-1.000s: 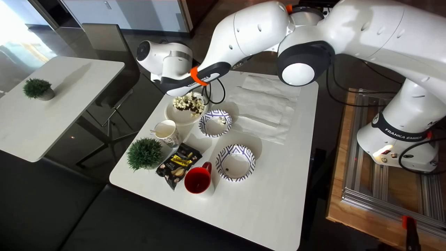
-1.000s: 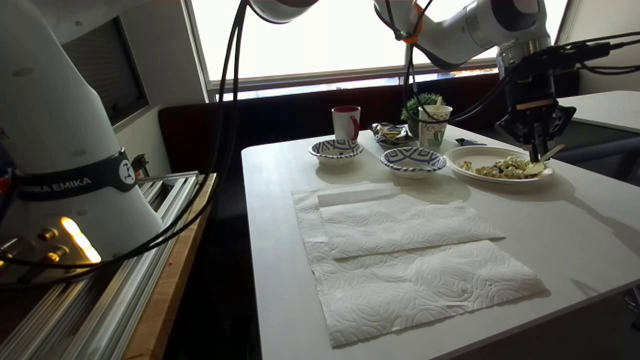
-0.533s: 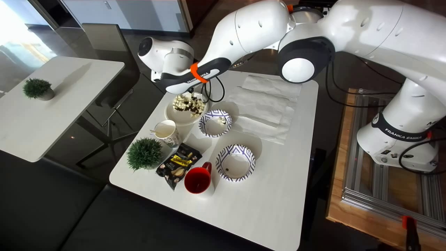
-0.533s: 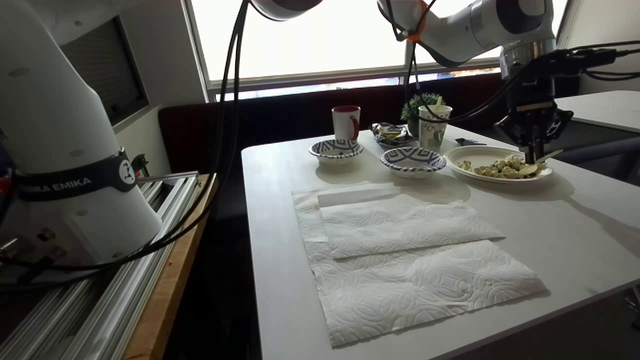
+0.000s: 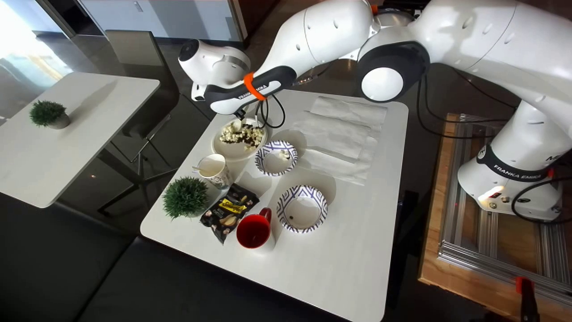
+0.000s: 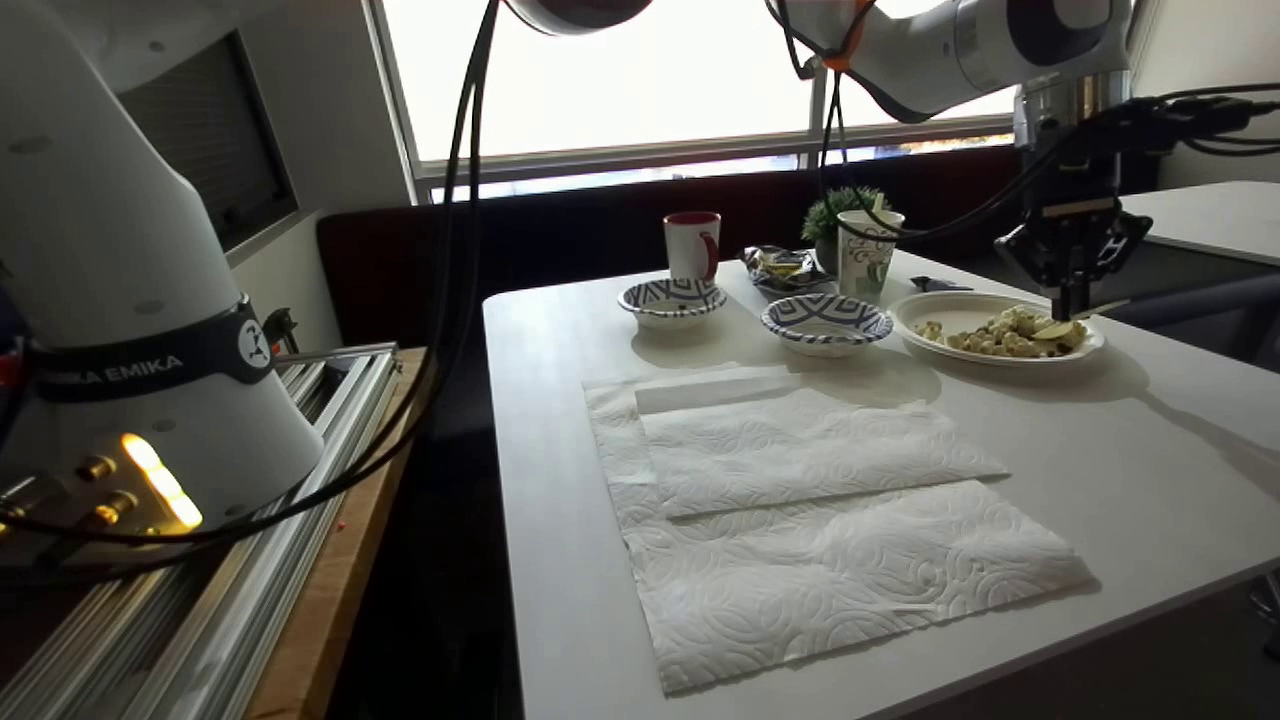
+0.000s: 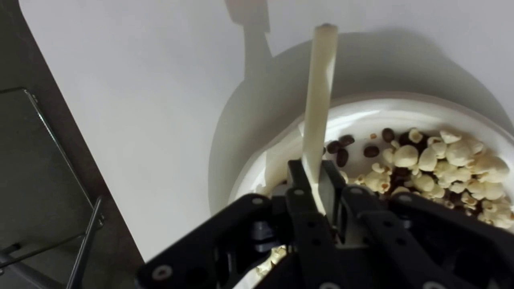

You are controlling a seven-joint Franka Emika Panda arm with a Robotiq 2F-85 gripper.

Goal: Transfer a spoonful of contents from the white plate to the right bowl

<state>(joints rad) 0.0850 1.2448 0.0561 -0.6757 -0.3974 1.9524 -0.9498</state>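
Observation:
My gripper [image 7: 315,176] is shut on the handle of a pale spoon [image 7: 319,96]. In the wrist view the handle sticks out past the fingertips and the spoon's bowl end is hidden. In an exterior view the spoon [image 6: 1057,330] is tilted, its bowl end at the contents [image 6: 1000,335]; I cannot tell whether it carries any. The contents, popcorn and dark brown bits [image 7: 449,160], lie on the white plate [image 5: 225,150]. Two blue-patterned bowls stand near: one beside the plate [image 5: 273,164] with a few popcorn pieces, one farther off [image 5: 308,212] with a dark bit.
A paper cup [image 5: 216,172] with a stick, a potted plant [image 5: 185,197], a black snack bag [image 5: 230,210] and a red-lined mug [image 5: 254,232] stand along the table's far side. Paper towels [image 6: 820,500] lie flat on the table.
The gripper has shifted a little over the plate. The spoon is less steeply tilted than before. The bowls, cup and mug have not moved.

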